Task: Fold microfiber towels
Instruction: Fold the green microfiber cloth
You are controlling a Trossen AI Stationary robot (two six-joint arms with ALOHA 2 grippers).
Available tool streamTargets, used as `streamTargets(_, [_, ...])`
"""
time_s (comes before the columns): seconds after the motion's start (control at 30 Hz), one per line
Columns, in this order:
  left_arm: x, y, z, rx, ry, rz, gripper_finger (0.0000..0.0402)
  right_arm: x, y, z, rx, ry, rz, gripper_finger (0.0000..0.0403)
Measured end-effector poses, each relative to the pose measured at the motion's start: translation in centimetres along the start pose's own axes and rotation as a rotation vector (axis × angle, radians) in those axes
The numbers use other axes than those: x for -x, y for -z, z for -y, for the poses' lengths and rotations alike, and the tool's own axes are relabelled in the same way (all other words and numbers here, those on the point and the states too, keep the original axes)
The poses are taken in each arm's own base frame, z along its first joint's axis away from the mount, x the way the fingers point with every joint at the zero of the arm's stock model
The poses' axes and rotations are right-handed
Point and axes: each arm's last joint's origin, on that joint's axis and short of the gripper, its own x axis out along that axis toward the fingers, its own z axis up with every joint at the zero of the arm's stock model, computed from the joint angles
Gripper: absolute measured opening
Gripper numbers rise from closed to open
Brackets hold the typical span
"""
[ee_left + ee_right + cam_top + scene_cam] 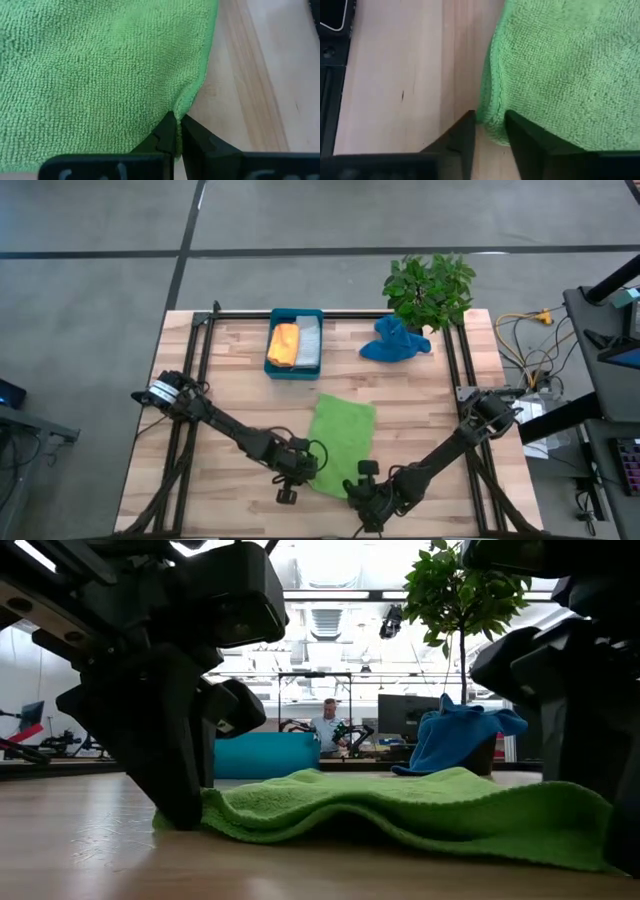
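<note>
A lime green towel (342, 435) lies spread on the wooden table, near the front middle. My left gripper (298, 467) is down at its near left corner and shut on its edge (178, 120). My right gripper (362, 485) is down at the near right corner, open, with the towel's edge (487, 117) between its fingers. A blue towel (395, 340) lies crumpled at the far right. An orange towel (284, 343) and a grey towel (308, 342) lie folded in the teal tray (295, 370). My left gripper pinches the green towel's hemmed left edge (186, 102) between its two fingers, near the near corner. The fingers come from above, pointing down. The cloth puckers up into a small ridge at the fingertips; the near edge rises in loose waves between my grippers. My right gripper has one finger (465, 127) over bare wood and the other (517, 130) over the towel's corner; I cannot tell whether they touch the cloth.
A potted plant (430, 285) stands at the far right corner, just behind the blue towel. The black frame rails (200, 340) run along the table's left, right and far sides. Bare wood lies left and right of the green towel. A person (327, 725) sits in the room behind.
</note>
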Motion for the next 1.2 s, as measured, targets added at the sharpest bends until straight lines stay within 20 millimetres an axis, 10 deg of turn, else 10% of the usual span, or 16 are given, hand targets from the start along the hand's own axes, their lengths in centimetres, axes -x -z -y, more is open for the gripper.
streamTargets(0.2, [0.4, 0.1, 0.1, 0.001, 0.014, -0.016, 0.0, 0.7, 0.0, 0.1, 0.023, -0.003, -0.005, 0.0017])
streamTargets(0.73, [4.7, -0.9, 1.6, -0.025, 0.285, -0.008, 0.0, 5.5, -2.0, -0.7, -0.019, -0.154, 0.139, 0.0013])
streamTargets(1.2, [8.3, -2.2, 0.4, -0.087, 0.192, 0.133, 0.0, 6.4, -2.0, 0.4, -0.085, -0.104, 0.096, 0.0013])
